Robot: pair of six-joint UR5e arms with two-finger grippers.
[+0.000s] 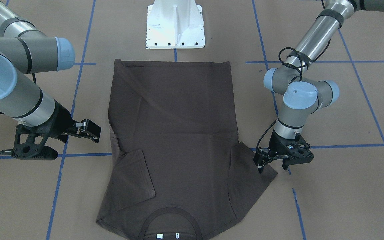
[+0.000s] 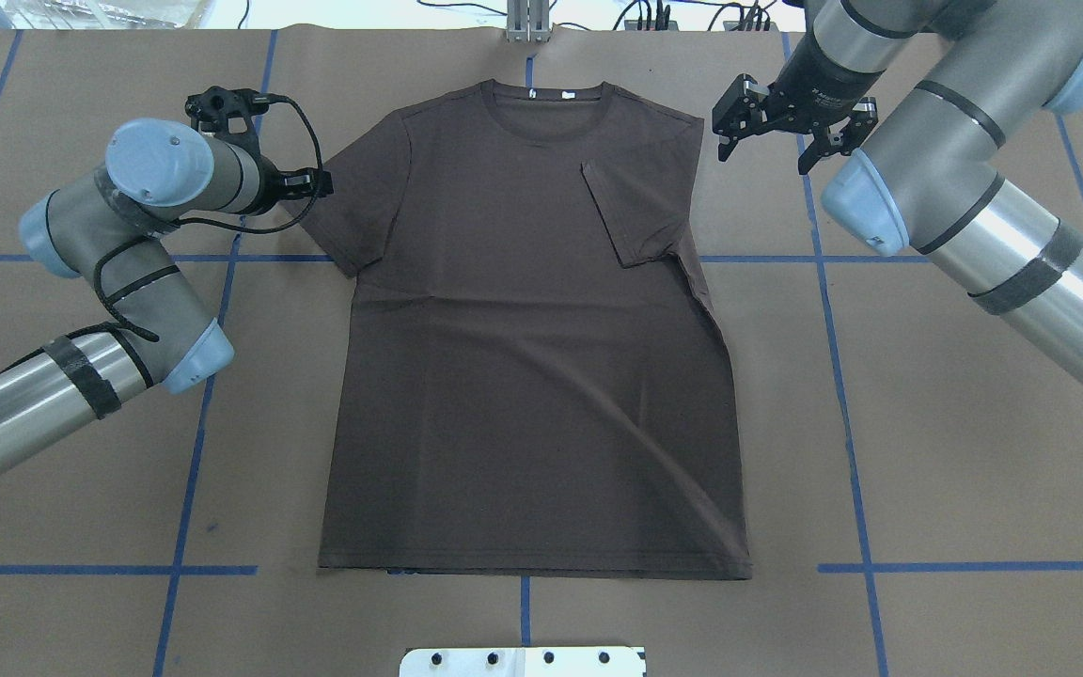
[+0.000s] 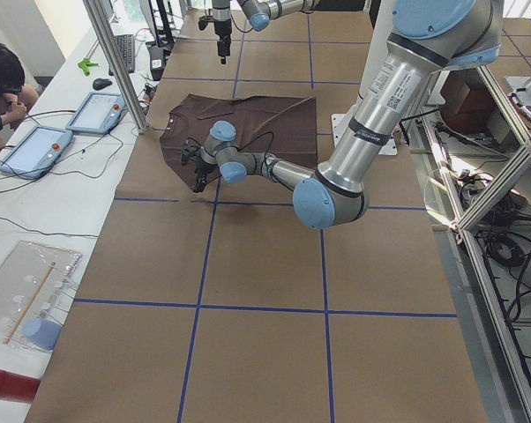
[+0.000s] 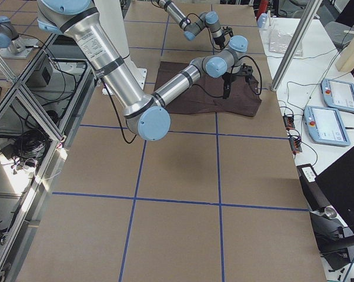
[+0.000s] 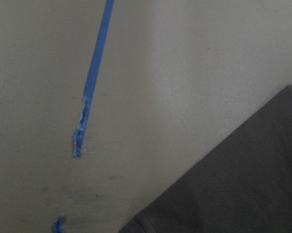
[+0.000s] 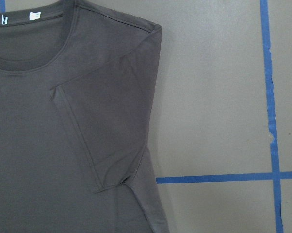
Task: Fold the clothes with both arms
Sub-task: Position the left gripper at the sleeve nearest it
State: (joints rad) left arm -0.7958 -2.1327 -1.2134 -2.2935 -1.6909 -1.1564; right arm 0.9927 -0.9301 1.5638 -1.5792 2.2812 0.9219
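The dark brown T-shirt (image 2: pixel 523 357) lies flat on the table, collar (image 2: pixel 546 94) with white tags at the far end. One sleeve (image 2: pixel 640 207) is folded onto the body; it also shows in the right wrist view (image 6: pixel 107 121). The other sleeve (image 2: pixel 353 207) lies spread out. My left gripper (image 1: pixel 272 166) is open and low at that spread sleeve's outer edge, one finger over the cloth. My right gripper (image 2: pixel 763 158) is open and empty, raised beside the shoulder with the folded sleeve. The left wrist view shows only the sleeve's edge (image 5: pixel 233 184) and bare table.
The white pedestal base (image 1: pixel 175 25) stands at the hem end of the shirt. Blue tape lines (image 2: pixel 842 376) cross the brown table. A side table with tablets (image 3: pixel 36 150) and a metal post (image 3: pixel 115 62) lies beyond the collar end, with a person at it.
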